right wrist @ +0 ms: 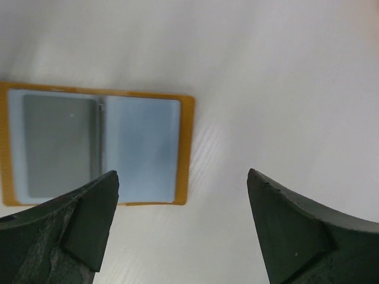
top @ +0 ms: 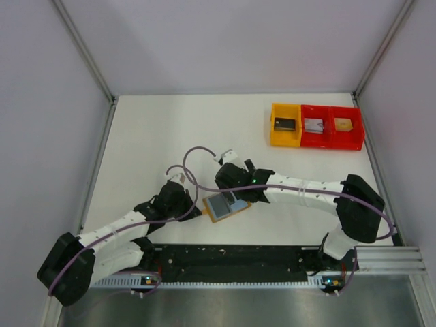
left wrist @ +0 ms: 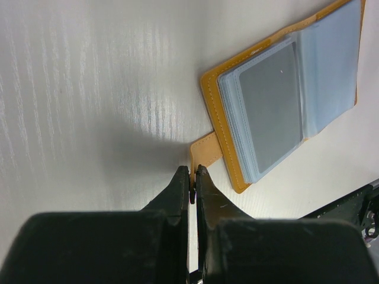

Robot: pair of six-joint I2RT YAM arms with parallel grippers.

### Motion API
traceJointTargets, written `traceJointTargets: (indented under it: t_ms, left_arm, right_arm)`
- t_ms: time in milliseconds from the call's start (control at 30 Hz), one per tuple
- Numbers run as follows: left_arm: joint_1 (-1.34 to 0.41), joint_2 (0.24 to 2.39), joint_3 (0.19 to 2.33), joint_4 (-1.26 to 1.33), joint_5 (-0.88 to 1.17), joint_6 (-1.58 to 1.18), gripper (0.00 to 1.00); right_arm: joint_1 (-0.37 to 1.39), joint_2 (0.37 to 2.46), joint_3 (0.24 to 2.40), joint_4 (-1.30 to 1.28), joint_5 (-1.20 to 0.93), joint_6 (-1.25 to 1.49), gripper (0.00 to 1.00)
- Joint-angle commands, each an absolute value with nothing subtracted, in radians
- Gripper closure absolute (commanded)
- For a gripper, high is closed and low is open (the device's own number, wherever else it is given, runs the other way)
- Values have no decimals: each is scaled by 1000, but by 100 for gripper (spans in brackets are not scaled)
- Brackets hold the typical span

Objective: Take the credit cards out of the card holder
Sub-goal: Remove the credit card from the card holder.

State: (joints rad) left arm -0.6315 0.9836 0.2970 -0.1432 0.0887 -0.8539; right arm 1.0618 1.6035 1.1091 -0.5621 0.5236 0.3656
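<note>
– Card holder (top: pixel 226 204), seen from above: where is it?
– It lies open on the white bench (top: pixel 170 129), near the front edge, between the two arms. The right gripper (top: pixel 236 193) overlaps its far edge and the left gripper (top: pixel 199 208) sits at its left corner. The inner face is grey-blue, but single cards cannot be told apart at this size.
– What else is on the bench?
– A yellow tray (top: pixel 285 107) and red trays (top: pixel 332 107) stand at the far right. Each holds one small rectangle, too small to read.
– And the left wrist view?
– The holder's far end is cut off by the picture's edge. The credit cards (left wrist: pixel 269 112) show as a grey stack in clear sleeves, with one sleeve leaf folded over to the right. No print is legible. The left gripper is closed, jaws together, with its tips against the end of the tan tab (left wrist: pixel 206 151). I cannot tell whether the tab is nipped between them.
– The right wrist view?
– It is blurred. The holder runs off the left edge, and the nearer of the two black fingers (right wrist: pixel 89 219) covers part of its lower edge. One half shows a grey card, the other plain pale blue. The right gripper hangs above the bench with its jaws wide apart, holding nothing.
</note>
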Motion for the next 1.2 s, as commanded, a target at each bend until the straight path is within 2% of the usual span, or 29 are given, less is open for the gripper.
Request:
traceJointTargets:
  t_ms: [0,133,433,733,1167]
  left_arm:
    - [-634,968,290,-132,84,-842,100]
    - [-632,965,288,-132,89,-844,100]
    - [-634,962,284,-129,90,-845,100]
    - [-632,968,285,-124,94,-845,100]
    - [-632,963,284,-133,90,-844,100]
  right_arm:
    - [1124,1611,1163,-450,408,316,10]
    - [1163,1709,1218,-442,397,311,5]
    - [1196,1825,1279,-436,379,311,5]
    - [1200,1868,1281,-436,367,318,5]
    - [1200,1888,1262,-460,456,311,5]
